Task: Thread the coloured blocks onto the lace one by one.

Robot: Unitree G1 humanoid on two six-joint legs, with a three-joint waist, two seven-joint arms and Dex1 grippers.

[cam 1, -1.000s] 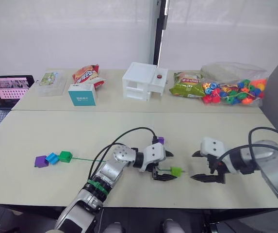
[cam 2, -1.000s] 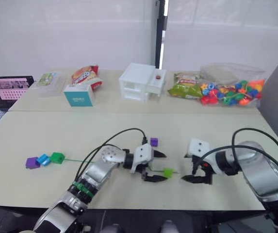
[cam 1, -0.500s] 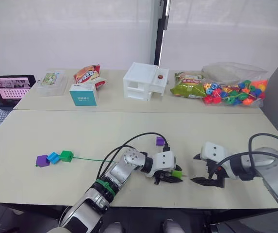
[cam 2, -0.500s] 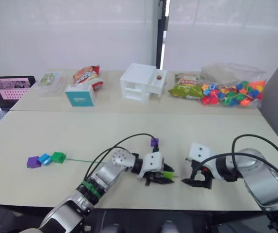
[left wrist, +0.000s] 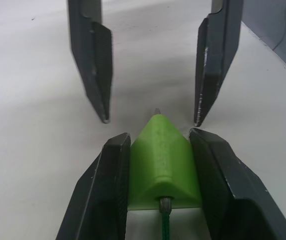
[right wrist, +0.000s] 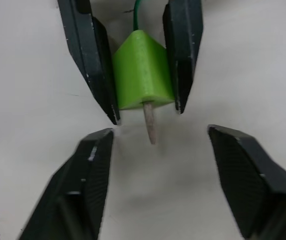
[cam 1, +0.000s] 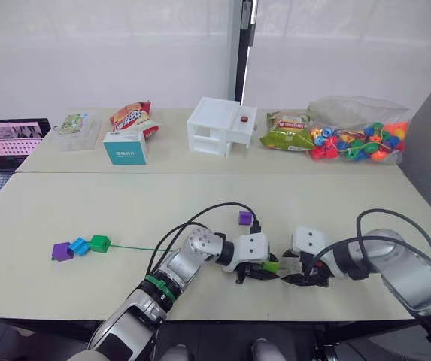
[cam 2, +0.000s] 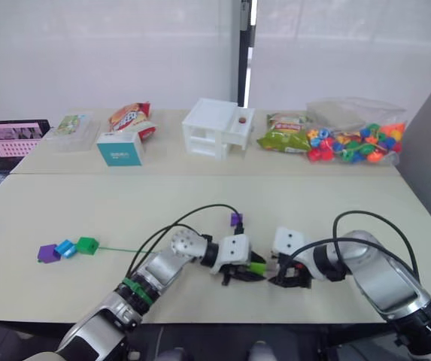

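Observation:
My left gripper (left wrist: 160,145) is shut on a light green block (left wrist: 165,165) low over the table, near its front edge (cam 1: 272,265). The green lace (cam 1: 140,247) runs through the block and its grey tip (right wrist: 150,125) pokes out on the far side. My right gripper (right wrist: 157,132) faces it, open, with a finger (right wrist: 90,165) on each side of the tip and not touching it. The lace's far end carries a dark green block (cam 1: 100,243), a blue block (cam 1: 79,246) and a purple block (cam 1: 62,251). Another purple block (cam 1: 245,218) lies loose behind the left gripper.
Along the back of the table are a laptop (cam 1: 8,143), a clear box (cam 1: 76,128), a teal box (cam 1: 125,147), snack bags (cam 1: 132,114), a white drawer box (cam 1: 219,126) and a bag of coloured beads (cam 1: 358,139). A black cable (cam 1: 200,214) loops over the left arm.
My left gripper closed on the light green block. My right gripper moved left up to the lace tip and its fingers drew closer together.

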